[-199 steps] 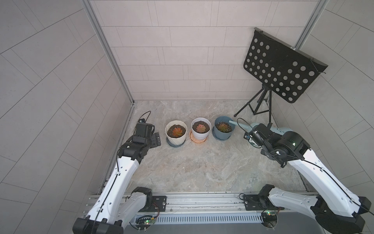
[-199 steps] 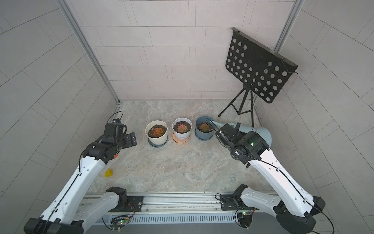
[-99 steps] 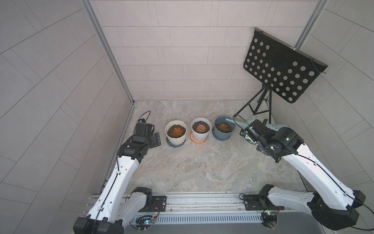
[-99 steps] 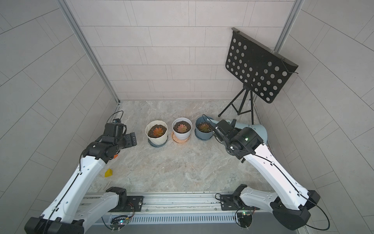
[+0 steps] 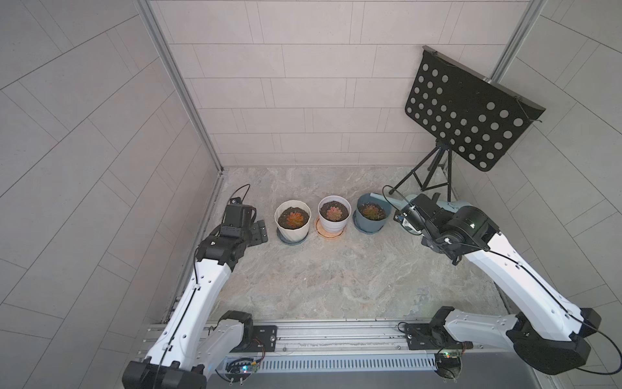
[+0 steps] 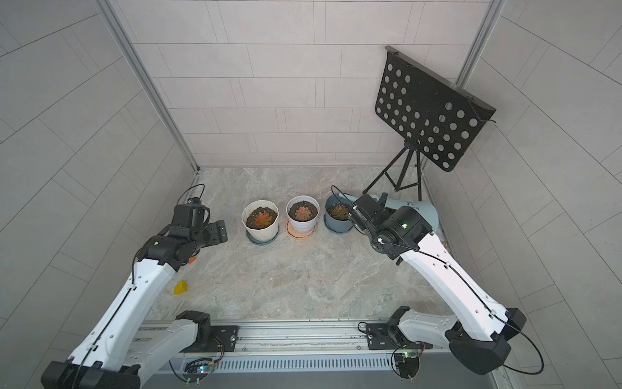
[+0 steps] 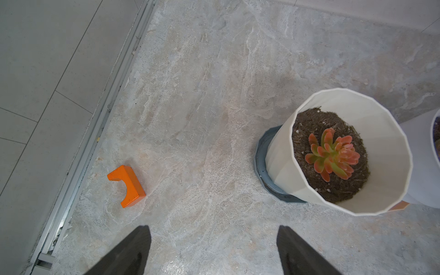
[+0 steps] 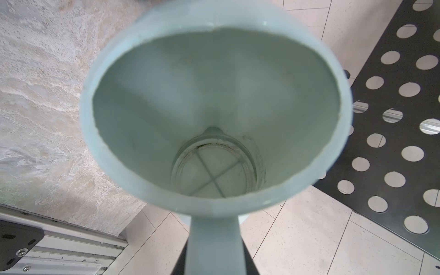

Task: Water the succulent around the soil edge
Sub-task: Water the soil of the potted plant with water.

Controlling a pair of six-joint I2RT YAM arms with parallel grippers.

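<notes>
Three potted succulents stand in a row: one in a ribbed white pot [image 5: 292, 222] [image 7: 333, 152], one in a smooth white pot [image 5: 334, 213], and one in a blue pot [image 5: 371, 212] [image 6: 339, 212]. My right gripper [image 5: 409, 215] [image 8: 214, 250] is shut on the handle of a pale blue watering can [image 5: 459, 205] [image 6: 419, 210] [image 8: 214, 114]. The can tilts toward the blue pot, and its spout [image 5: 377, 196] reaches that pot's back rim. I see no water stream. My left gripper [image 5: 257, 232] [image 7: 214, 240] hangs open and empty, left of the ribbed pot.
A black perforated music stand [image 5: 468, 114] on a tripod [image 5: 434, 175] rises behind the right arm. An orange block [image 7: 127, 183] [image 6: 192, 259] and a yellow block [image 6: 180, 288] lie by the left wall. Each pot sits on a saucer. Tiled walls close in three sides.
My right arm has carried the watering can left and back, closer to the blue pot. The left arm has not moved.
</notes>
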